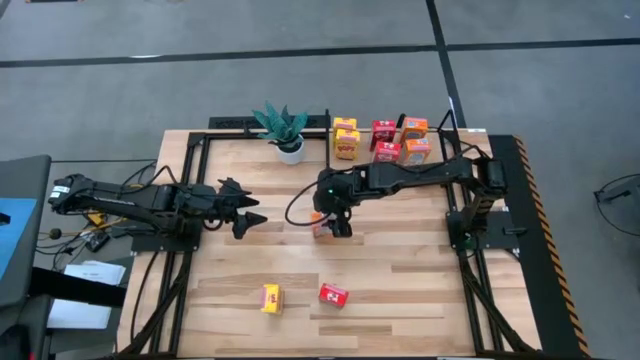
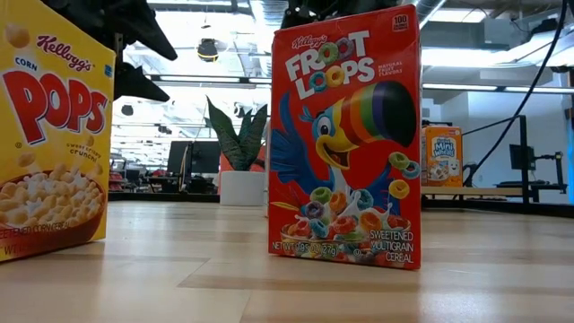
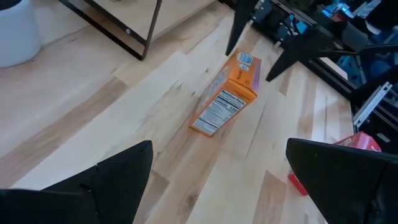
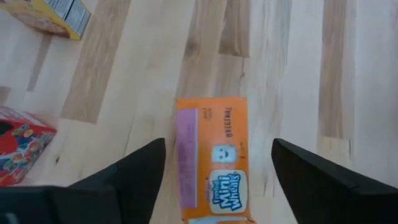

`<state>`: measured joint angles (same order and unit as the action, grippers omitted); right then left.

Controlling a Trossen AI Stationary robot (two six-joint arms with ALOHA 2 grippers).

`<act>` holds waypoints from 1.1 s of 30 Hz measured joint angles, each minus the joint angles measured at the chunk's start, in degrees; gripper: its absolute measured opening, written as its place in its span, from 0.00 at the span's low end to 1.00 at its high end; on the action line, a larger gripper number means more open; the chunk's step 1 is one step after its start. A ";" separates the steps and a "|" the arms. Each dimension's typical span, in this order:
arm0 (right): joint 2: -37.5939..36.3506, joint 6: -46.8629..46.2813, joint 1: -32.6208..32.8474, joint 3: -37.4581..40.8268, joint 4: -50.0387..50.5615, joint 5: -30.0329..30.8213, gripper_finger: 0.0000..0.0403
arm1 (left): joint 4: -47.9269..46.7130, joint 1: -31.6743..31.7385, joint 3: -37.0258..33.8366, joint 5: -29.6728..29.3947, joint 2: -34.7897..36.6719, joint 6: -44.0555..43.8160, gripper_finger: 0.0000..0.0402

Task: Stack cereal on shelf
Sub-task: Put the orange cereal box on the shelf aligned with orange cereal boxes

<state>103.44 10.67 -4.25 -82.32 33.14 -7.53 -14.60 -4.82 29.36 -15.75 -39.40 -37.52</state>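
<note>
The right gripper (image 1: 331, 222) hangs over the middle of the table, jaws apart, straddling an orange cereal box (image 4: 213, 160) that stands upright on the wood between its fingers without being clamped. That stance suits closing on the box's narrow sides for a lift, or it may have just let go; I cannot tell which. The left gripper (image 1: 243, 215) waits at about nine o'clock from the box, jaws wide apart and empty, pointed toward it.

The shelf (image 1: 470, 131) sits at the table's far edge, at about one o'clock from the orange box. Several boxes already stand there: a yellow stack (image 1: 346, 138), a red stack (image 1: 385, 140) and an orange stack (image 1: 416, 139). A potted plant (image 1: 287, 130) stands just left of the shelf, at eleven o'clock from the box, and looks clear of a straight path back.

Two more boxes stand near the front edge, a yellow box (image 1: 271, 298) and a red box (image 1: 333, 295), at about six o'clock, well apart from both grippers.
</note>
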 joint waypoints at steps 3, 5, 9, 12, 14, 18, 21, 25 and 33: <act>0.00 0.79 0.00 0.11 -0.04 0.04 0.84 | 0.10 0.00 0.00 -0.08 0.01 -0.02 0.89; -0.01 1.29 -0.02 0.11 -0.10 0.11 0.84 | 0.07 0.00 0.00 -0.10 0.00 -0.04 0.89; -0.02 1.41 -0.51 0.11 0.10 0.06 0.83 | 0.05 0.00 0.00 -0.16 0.00 -0.08 0.89; 0.84 1.34 -0.82 0.04 -0.03 0.03 0.81 | -0.08 -0.01 0.00 -0.22 0.00 -0.17 0.89; 1.35 0.96 -0.89 0.06 0.66 -0.37 0.80 | -0.08 -0.02 0.00 -0.28 0.02 -0.17 0.89; 2.76 1.15 -0.57 -0.02 1.34 -1.40 0.80 | -0.10 -0.02 -0.02 -0.41 0.00 -0.17 0.89; 2.87 1.47 -0.55 0.37 3.02 -1.07 0.80 | -0.12 -0.02 -0.02 -0.66 0.00 -0.17 0.89; 2.23 1.13 -1.57 0.17 2.11 0.47 0.79 | -0.08 0.00 -0.02 -2.29 0.01 -0.02 0.89; 1.81 2.28 -2.27 0.13 4.05 0.32 0.79 | -0.05 0.00 -0.02 -3.08 0.01 0.03 0.89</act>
<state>105.25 12.95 -6.52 -82.19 37.19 -7.21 -14.65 -4.82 29.34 -18.83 -39.38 -37.49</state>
